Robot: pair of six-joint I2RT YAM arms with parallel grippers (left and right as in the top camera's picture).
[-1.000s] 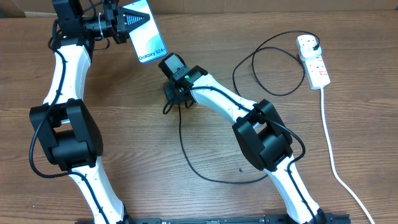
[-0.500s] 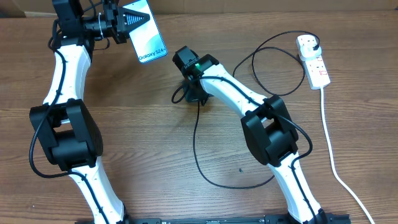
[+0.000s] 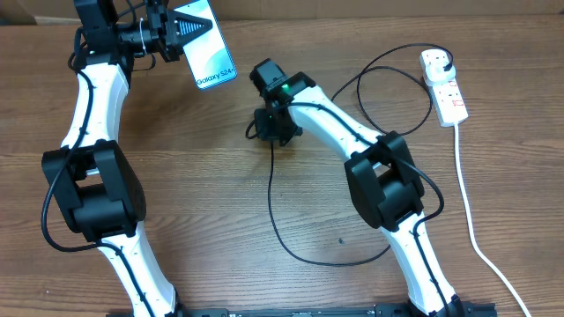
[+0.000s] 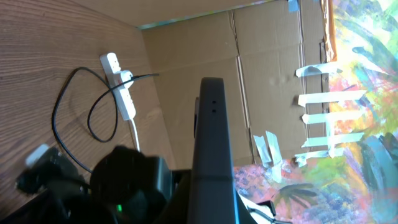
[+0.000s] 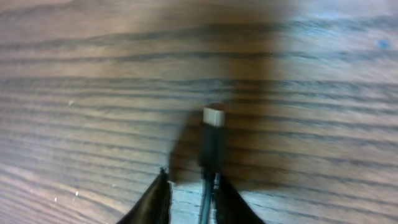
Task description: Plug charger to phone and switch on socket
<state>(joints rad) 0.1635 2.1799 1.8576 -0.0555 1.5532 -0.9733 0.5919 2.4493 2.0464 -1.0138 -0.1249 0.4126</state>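
Phone point(image 3: 206, 51): upper left of the overhead frame, raised off the bench point(image 3: 203, 185), tilted, screen up, "Galaxy S24" edge toward frame centre. Seen edge-on in the left wrist view point(image 4: 213, 149).

Left end effector point(image 3: 183, 31): clamped on the phone at its far short end.

Charger point(image 3: 271, 202): thin black cable lying on the bench; one run from the centre down to a wide loop at lower centre, then up behind the right arm to a second loop at upper right. Plug point(image 3: 448, 60) seated in the upper outlet of the socket.

Connector tip point(image 5: 214, 116): centre of the right wrist view, just above or on the bench; cannot tell which.

Right end effector point(image 5: 191, 198): upper centre of the overhead frame point(image 3: 275, 132), low over the bench. Fingers point(image 5: 157, 202) slightly apart, cable passing between them close to one side, bare wood visible on the other.

Socket point(image 3: 446, 90): upper right, flat on the bench, well apart from the phone.

White cord point(image 3: 461, 176): from the socket's lower end down toward the lower right corner.
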